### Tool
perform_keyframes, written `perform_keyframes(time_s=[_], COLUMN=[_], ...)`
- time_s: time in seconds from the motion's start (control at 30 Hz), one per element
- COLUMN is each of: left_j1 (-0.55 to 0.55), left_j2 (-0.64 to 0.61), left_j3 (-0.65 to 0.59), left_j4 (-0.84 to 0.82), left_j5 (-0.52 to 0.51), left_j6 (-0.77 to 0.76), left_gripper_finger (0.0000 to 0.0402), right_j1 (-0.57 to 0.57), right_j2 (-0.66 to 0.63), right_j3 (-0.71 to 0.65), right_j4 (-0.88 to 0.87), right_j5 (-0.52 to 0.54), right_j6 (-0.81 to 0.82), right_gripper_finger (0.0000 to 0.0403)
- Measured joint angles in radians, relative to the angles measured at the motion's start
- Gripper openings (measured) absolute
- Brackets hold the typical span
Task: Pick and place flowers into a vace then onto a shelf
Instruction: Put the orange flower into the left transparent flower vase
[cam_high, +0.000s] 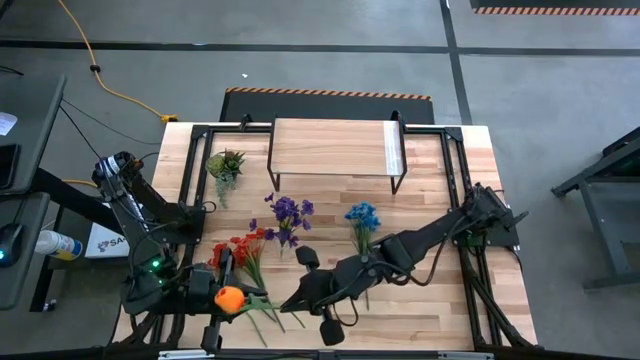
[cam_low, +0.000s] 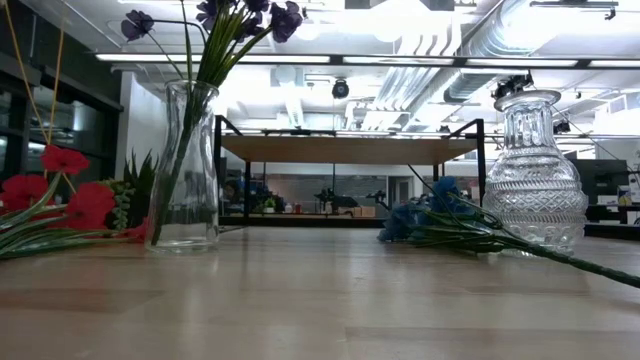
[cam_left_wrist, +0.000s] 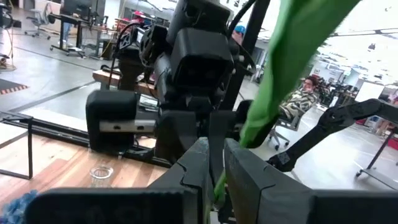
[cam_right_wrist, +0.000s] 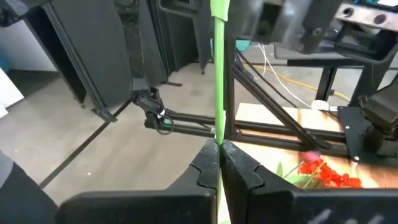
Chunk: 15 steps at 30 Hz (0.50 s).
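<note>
The orange-bloomed flower is near the table's near edge, its green stem running between my two grippers. My left gripper is part open around it beside the bloom. My right gripper is shut on the stem farther along. Purple flowers stand in a tall plain glass vase. Red flowers and blue flowers lie on the table. A cut-glass vase stands upright behind the blue flowers. The shelf stands at the far edge. My left gripper has the orange flower's green stem between its two part-open fingers, close to the bloom. A broad green part rises past the fingers. My right gripper pinches the same stem between its fingertips, fingers across it; the stem runs straight on from them toward the left gripper.
A small spiky green plant sits left of the shelf. The black frame rails border the tabletop. Bare wood lies between the blue flowers and the table's right edge.
</note>
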Motion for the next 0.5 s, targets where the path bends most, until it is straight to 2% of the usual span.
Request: perform_keyframes(time_s=[0.5], left_j1=[0.0], left_j2=[0.0], left_j3=[0.0], left_j4=[-0.001], left_j5=[0.033], left_j6=[0.0], left_gripper_finger=[0.0088], right_j1=[-0.04], right_j2=[-0.002], right_j3=[0.0], right_j4=[0.0], right_j5=[-0.022], right_j6=[-0.002], right_gripper_finger=[0.0])
